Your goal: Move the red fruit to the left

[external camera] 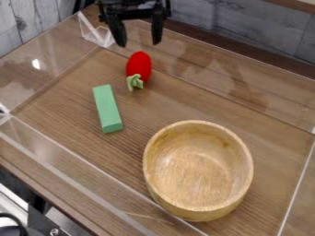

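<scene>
The red fruit (139,65), a small strawberry with a green cap pointing toward the camera, lies on the wooden tabletop in the upper middle of the camera view. My gripper (138,37) hangs just behind and above it, pointing down, open, with the two dark fingers (121,35) spread wide and nothing between them. The fingertips stand apart from the fruit.
A green rectangular block (109,108) lies left of and nearer than the fruit. A large wooden bowl (157,164) sits at the front right. Clear acrylic walls (37,64) fence the table; a clear bracket (94,29) stands at the back left.
</scene>
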`<state>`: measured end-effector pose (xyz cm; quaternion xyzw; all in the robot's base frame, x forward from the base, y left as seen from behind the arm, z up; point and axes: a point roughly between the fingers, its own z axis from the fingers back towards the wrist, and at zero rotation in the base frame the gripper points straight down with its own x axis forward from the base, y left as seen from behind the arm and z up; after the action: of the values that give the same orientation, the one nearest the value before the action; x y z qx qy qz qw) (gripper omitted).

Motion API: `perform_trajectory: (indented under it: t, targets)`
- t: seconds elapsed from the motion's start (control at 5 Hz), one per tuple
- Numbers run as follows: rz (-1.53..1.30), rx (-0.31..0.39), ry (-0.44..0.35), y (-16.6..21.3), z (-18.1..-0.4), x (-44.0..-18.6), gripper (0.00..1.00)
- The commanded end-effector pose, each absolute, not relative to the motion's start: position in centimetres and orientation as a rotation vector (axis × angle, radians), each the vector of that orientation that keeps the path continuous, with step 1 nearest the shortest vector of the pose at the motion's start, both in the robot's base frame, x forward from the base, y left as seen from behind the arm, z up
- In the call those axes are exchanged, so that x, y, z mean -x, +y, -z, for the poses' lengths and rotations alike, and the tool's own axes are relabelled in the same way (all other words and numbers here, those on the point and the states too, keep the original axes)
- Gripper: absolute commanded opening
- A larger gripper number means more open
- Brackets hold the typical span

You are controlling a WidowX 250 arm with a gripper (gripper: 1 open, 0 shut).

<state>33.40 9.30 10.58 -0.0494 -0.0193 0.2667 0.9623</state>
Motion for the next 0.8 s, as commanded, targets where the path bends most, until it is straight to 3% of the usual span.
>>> perform_trajectory:
  t: [0.0, 0.4, 0.6]
  targets:
    - [-0.587, 0.079, -0.083, 10.2, -10.8, -33.9, 1.0]
    - [-0.602, 0.057, -0.068, 10.2, -8.3, -33.4, 1.0]
    - [-0.58, 0.06, -0.068, 9.8, -7.9, -32.8, 1.0]
